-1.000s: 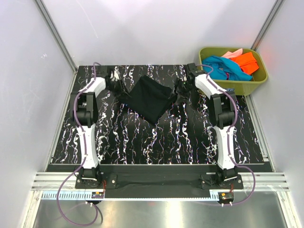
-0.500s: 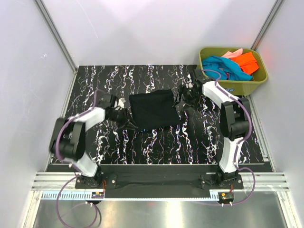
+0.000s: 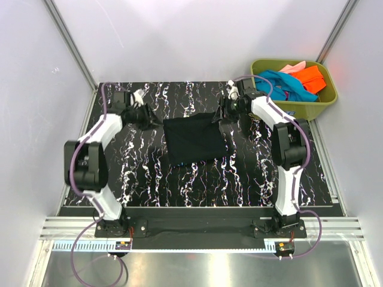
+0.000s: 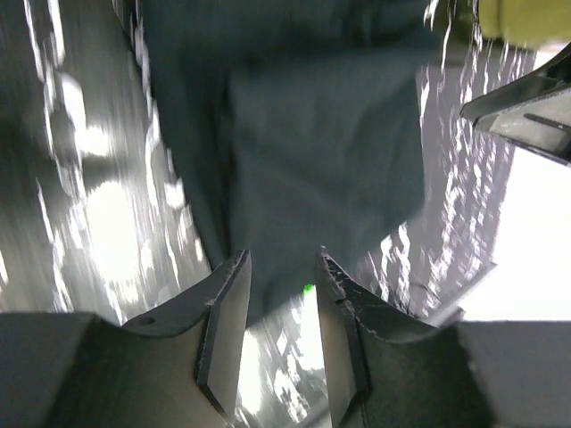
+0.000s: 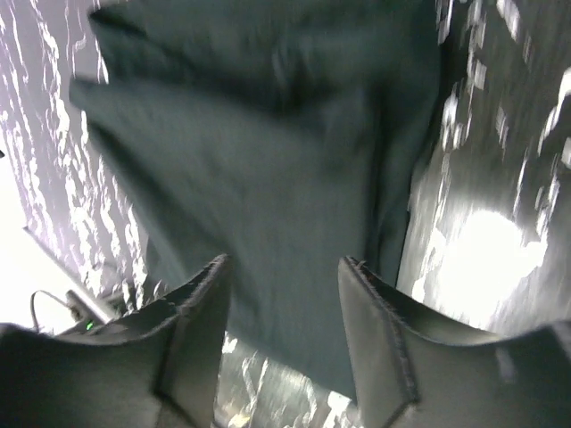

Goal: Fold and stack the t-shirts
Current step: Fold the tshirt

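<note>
Black t-shirt lies folded to a rough rectangle at the centre of the marbled tabletop, with a robot claw at each of its upper corners. The left claw, left of centre in the overhead view, and the right claw, right of centre, both stand with jaws parted. Each wrist camera, though blurred, shows the cloth lying on the table below the raised fingers, not pinched, so neither claw has hold of anything. In the olive tub at upper right sit a teal-blue tee, an orange tee and a pink tee, all unfolded. The step in hand appears to be the folding of the black shirt, first of the stack. Next, by the look of it, both claws must close on those upper corners together and carry them evenly toward the bottom of the frame, lest the pack skew or fall open.
</note>
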### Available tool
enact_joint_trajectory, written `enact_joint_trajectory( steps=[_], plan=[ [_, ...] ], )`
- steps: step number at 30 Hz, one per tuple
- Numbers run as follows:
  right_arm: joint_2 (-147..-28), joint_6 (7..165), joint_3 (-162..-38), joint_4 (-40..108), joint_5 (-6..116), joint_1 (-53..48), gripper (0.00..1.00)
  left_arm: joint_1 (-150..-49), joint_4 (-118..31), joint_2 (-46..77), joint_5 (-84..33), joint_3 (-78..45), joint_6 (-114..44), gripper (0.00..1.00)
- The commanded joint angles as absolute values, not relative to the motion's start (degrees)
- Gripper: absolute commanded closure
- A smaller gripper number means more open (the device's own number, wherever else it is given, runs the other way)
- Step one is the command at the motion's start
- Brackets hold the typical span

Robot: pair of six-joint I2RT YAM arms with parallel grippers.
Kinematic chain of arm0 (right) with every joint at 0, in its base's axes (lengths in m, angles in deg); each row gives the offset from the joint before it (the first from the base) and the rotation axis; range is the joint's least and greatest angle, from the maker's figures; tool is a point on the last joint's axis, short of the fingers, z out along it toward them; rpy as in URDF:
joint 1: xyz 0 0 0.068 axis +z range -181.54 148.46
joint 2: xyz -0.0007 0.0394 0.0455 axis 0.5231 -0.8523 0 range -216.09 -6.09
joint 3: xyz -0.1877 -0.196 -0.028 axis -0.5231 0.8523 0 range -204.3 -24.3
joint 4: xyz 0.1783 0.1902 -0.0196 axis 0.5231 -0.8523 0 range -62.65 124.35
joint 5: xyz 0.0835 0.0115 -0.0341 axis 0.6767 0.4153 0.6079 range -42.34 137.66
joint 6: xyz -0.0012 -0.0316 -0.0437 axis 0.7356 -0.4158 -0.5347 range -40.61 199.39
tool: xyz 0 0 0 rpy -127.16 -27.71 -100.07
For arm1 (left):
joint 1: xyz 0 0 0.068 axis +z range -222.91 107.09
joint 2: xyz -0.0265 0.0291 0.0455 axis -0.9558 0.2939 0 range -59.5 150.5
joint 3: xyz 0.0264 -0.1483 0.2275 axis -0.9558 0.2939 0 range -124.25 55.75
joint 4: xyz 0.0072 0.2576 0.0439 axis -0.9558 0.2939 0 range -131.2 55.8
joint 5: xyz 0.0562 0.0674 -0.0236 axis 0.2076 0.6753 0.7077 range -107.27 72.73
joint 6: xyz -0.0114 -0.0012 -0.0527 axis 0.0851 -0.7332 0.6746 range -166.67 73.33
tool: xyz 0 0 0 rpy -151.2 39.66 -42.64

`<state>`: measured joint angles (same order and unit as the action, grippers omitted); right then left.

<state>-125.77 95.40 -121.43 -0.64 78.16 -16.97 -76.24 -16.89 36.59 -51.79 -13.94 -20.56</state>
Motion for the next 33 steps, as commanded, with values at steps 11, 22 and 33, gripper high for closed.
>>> enact_joint_trajectory(
  steps=[11, 22, 33],
  plan=[
    [-141.26, 89.06, -141.63, 1.21, 77.98, -17.13, 0.52, -78.18, -23.09, 53.43, -51.28, -28.36, -27.33, 0.68],
    [-143.90, 89.49, -143.31, 0.77, 79.48, -17.13, 0.51, -79.85, -20.64, 59.67, -50.14, -33.97, -27.86, 0.64],
    [-143.64, 89.50, -142.78, 0.68, 79.30, -17.13, 0.50, -80.64, -15.80, 57.58, -44.08, -33.37, -29.18, 0.64]
  ],
)
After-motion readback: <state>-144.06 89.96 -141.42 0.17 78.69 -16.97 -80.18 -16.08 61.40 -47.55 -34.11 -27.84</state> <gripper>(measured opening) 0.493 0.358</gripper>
